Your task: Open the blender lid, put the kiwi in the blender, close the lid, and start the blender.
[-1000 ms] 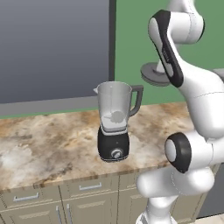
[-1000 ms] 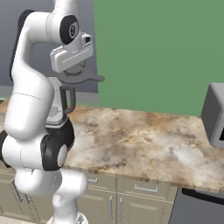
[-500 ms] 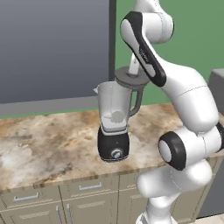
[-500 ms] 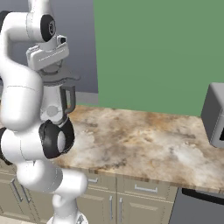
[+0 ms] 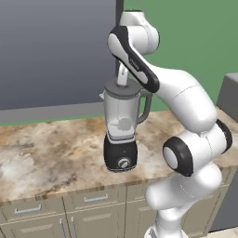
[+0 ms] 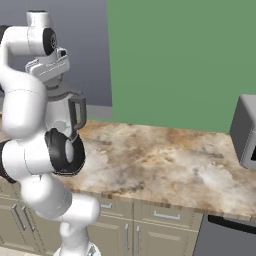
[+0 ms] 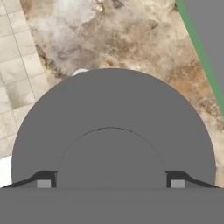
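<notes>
End effector (image 7: 110,186): directly above the jar, fingers spread to either side of the raised central knob of the round dark grey disc-shaped blender lid (image 7: 113,131), apparently grasping it.
Lid handling: looks rigid, light, smooth; take it by the knob.
Blender (image 5: 122,130): clear tapered jar on glossy black base, mid-worktop (image 5: 51,153), lid at its rim.
Contents: pale shape inside; kiwi not identifiable.

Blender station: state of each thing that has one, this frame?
blender lid: held in the gripper, at the jar's rim; seated or not, cannot tell
blender: upright on the counter
gripper: jaws wide, one fingertip each side of the lid's knob
cabinet drawers: closed
</notes>
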Robot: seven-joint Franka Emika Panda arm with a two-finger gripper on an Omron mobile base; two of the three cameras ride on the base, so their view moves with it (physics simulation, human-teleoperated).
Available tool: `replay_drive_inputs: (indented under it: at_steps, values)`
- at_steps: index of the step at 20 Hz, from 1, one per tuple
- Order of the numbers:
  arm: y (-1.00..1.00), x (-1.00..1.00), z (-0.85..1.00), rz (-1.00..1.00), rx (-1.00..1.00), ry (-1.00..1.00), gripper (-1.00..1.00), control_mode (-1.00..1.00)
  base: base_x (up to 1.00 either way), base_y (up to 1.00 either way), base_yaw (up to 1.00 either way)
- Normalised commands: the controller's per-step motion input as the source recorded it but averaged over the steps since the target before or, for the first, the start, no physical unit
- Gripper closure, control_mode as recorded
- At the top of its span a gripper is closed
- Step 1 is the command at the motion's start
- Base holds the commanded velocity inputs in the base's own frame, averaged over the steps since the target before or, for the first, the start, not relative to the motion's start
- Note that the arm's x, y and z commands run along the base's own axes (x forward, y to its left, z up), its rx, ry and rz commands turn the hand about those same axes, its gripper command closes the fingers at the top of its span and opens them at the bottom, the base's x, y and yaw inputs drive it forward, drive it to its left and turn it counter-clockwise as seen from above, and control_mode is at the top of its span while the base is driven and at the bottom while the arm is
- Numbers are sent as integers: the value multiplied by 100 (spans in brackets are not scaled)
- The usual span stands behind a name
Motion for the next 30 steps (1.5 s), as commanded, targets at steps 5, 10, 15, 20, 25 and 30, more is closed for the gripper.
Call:
replay_drive_inputs:
  at_steps: [5,10,15,20,25,30]
  values:
    - [12,35,-27,0,0,0,100,-100,0,0,0]
    - [15,38,-9,0,0,0,100,-100,0,0,0]
    - [11,21,-10,0,0,0,100,-100,0,0,0]
    - [0,-32,-16,0,0,0,100,-100,0,0,0]
    - [0,-47,0,0,0,0,100,-100,0,0,0]
    - [0,-35,-5,0,0,0,100,-100,0,0,0]
